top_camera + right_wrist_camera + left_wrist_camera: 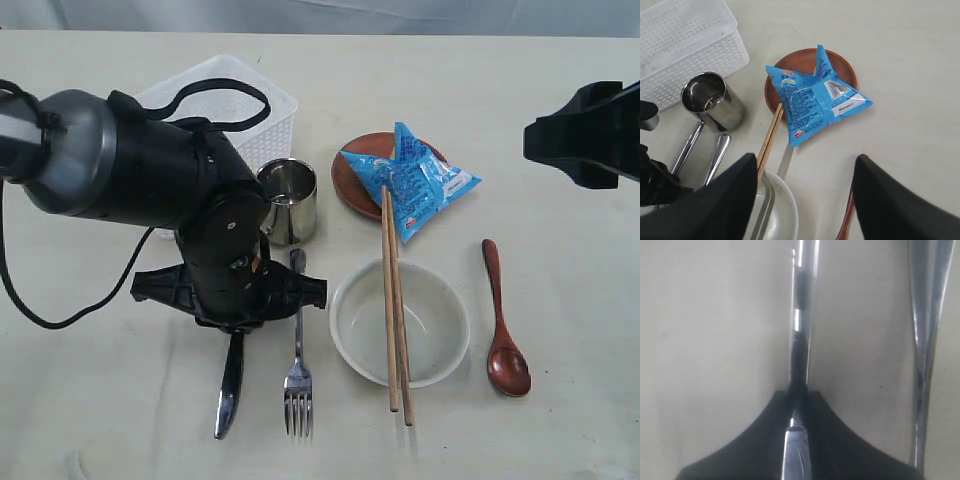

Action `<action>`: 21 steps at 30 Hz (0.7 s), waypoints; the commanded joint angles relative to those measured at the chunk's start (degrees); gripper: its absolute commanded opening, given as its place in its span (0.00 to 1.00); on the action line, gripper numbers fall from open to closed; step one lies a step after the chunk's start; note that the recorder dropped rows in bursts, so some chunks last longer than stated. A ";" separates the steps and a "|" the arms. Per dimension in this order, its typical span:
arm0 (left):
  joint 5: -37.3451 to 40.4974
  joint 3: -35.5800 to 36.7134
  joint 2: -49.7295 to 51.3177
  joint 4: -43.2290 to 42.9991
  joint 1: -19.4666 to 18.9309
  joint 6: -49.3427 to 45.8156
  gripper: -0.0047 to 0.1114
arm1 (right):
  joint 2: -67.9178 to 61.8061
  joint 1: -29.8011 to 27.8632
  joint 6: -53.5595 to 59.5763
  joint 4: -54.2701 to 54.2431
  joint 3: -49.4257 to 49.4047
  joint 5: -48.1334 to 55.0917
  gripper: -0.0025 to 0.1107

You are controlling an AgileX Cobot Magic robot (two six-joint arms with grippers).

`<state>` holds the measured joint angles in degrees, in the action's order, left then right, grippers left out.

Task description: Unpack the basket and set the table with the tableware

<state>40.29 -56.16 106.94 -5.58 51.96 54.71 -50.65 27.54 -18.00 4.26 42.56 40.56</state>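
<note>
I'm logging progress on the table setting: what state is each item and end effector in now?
Left end effector: closed on the knife.
Knife: gripped, parallel to the fork.
Right end effector: open, empty.
Cup: upright, empty.
Bowl: upright, chopsticks across it.
Plate: under the snack packet.
Fork: flat on the table.
Spoon: flat on the table.
Basket: upright, visible part empty.
</note>
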 commanded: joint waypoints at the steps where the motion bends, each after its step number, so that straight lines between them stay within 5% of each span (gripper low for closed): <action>1: -0.92 0.28 0.43 3.08 -0.06 1.70 0.04 | 0.34 0.02 0.43 0.27 -0.07 -0.15 0.50; 21: -2.49 0.28 0.43 2.61 -0.06 1.59 0.04 | 0.34 0.02 0.43 0.27 -0.07 0.31 0.50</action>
<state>37.87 -56.16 106.94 -3.44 51.96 55.89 -50.65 27.54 -18.00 4.26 42.56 40.56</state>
